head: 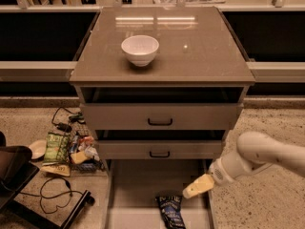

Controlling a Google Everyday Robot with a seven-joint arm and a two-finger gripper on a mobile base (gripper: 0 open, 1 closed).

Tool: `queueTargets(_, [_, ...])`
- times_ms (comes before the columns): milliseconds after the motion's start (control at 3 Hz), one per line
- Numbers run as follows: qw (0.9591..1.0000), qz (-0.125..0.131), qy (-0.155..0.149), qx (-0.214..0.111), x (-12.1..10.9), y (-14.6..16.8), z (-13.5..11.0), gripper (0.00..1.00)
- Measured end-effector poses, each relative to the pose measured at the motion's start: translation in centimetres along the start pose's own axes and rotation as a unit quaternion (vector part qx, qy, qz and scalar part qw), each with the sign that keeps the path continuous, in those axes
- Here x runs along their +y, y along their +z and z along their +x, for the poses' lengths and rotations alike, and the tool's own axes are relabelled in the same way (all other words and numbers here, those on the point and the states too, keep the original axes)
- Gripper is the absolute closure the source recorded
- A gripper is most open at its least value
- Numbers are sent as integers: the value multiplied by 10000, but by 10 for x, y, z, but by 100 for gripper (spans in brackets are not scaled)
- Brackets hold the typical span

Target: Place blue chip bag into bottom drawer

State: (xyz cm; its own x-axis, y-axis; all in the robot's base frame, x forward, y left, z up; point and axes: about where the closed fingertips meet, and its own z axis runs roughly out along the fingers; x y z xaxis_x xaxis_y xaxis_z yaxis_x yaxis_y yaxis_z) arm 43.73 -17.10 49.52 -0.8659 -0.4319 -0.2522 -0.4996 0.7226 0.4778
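The bottom drawer is pulled out, and the blue chip bag lies flat on its smooth floor near the front edge. The gripper hangs over the drawer's right side, angled down and leftward, with its tip just beside the bag's upper right corner. The white arm reaches in from the right. A white bowl stands on the counter. A green snack bag lies among clutter on the floor to the left.
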Motion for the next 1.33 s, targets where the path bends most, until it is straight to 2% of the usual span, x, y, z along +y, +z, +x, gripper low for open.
queueTargets(333, [9979,20,-630,116,25,-73,-3,0])
queueTargets(667, [9932,-91,-1146,207,51,-130,-19,0])
queueTargets(1000, [9846,-334,-1712,130,89,-197,-44,0])
queueTargets(1333, [9789,-521,-1974,-69,106,-231,-57,0])
